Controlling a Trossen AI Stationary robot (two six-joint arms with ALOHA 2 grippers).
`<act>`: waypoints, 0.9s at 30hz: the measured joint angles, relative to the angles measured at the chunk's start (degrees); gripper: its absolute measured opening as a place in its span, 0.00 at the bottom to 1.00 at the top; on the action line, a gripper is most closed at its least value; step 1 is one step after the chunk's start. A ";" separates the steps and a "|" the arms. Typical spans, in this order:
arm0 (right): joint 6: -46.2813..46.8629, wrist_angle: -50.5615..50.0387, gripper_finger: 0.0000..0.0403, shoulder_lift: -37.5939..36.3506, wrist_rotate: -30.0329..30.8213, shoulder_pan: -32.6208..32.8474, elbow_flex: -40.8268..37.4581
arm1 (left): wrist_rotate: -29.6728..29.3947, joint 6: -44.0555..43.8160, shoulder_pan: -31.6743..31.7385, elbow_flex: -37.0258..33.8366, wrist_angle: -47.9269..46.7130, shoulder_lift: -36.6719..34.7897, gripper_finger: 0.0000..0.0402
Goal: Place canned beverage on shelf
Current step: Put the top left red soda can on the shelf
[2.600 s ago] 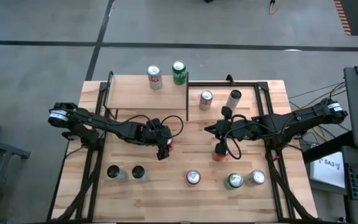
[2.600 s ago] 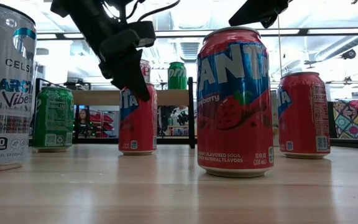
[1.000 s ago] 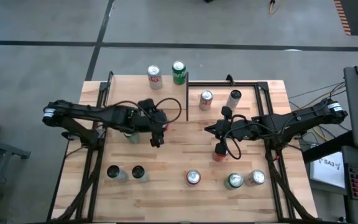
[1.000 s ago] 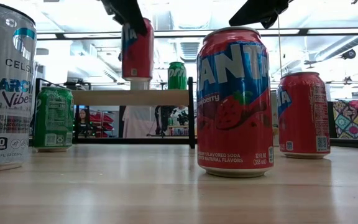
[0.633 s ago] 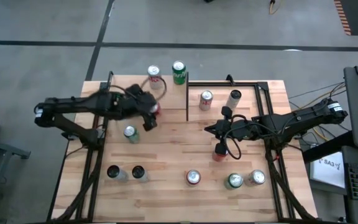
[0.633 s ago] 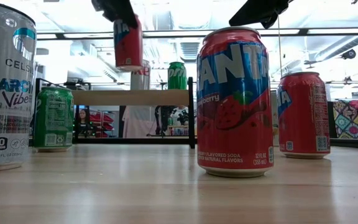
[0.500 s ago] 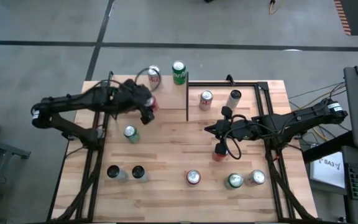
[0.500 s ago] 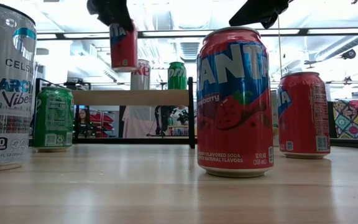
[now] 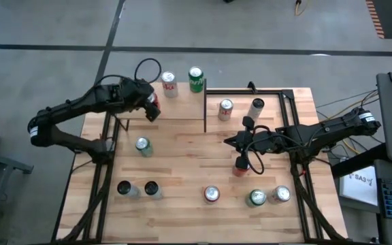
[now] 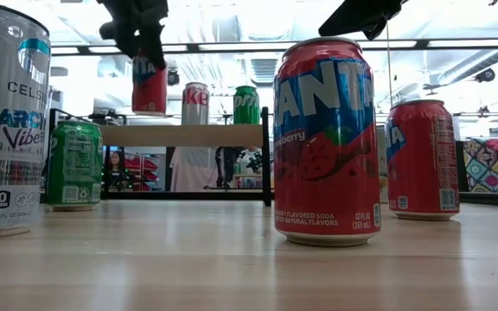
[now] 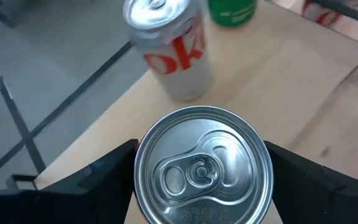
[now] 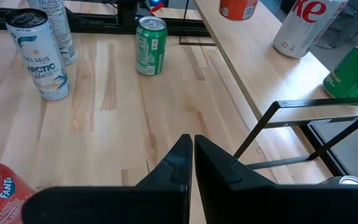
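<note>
Item: red can (image 10: 149, 85), held in the left gripper (image 9: 151, 105), fingers clamped on its sides just under the rim, hanging above the shelf (image 9: 182, 105) near its left edge, not yet set down.
Handling, by judgement: rigid thin metal, smooth, apt to slip; best taken across the body.
Left wrist view best shows the lid (image 11: 202, 165); low view alone shows clearance under the can.
Right gripper (image 12: 190, 149): fingers together, idle over the table's (image 9: 182, 218) middle.
</note>
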 joint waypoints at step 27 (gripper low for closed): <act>-0.01 -0.04 0.02 0.00 -0.01 -0.01 0.00 | 7.46 -0.84 11.60 -2.14 1.08 -1.45 0.72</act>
